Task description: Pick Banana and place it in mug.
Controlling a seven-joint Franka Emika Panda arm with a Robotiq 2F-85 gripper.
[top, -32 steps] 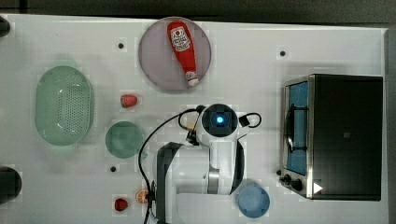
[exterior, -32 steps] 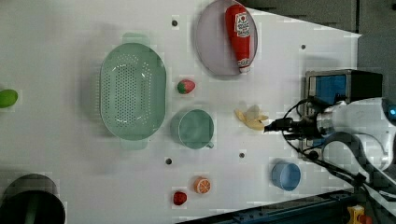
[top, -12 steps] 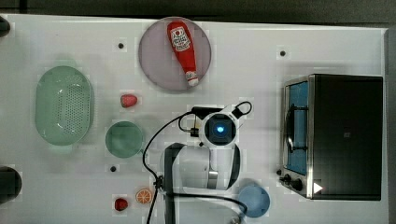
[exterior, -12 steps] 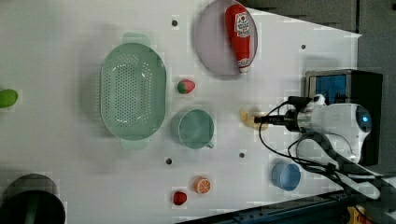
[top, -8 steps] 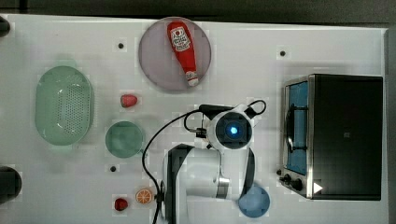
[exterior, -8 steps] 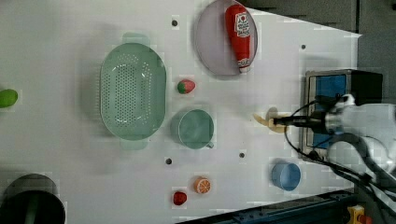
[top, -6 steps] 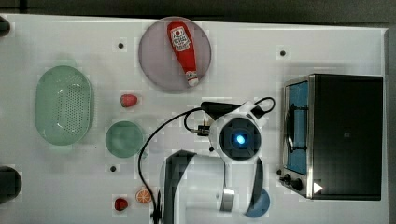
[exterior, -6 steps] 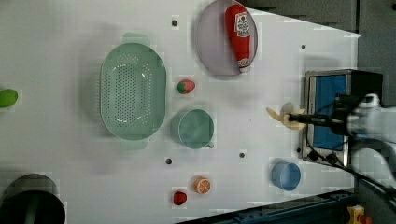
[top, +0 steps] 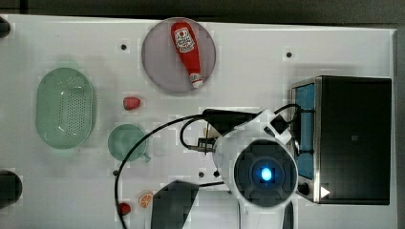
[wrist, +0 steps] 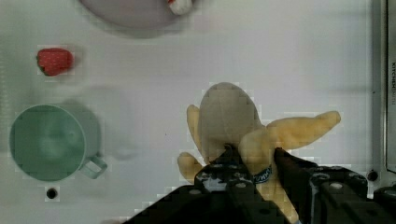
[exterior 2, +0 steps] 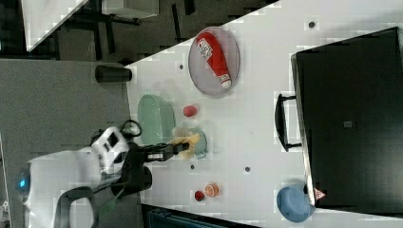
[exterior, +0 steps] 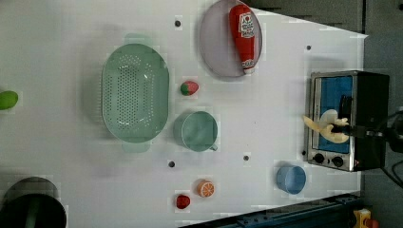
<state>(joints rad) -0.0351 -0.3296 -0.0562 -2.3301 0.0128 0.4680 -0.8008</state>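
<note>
Banana (wrist: 261,140) in tool (wrist: 254,161), aloft

The banana (wrist: 261,135), a pale-yellow toy with its peel splayed in several curved lobes, was pinched at its lower part between the dark fingers (wrist: 231,165) and hung clear of the white surface (wrist: 289,60). The mug (wrist: 44,142), a round teal-green vessel with a small side handle, stood upright and empty on the surface, well apart from the banana in the wrist view.
</note>
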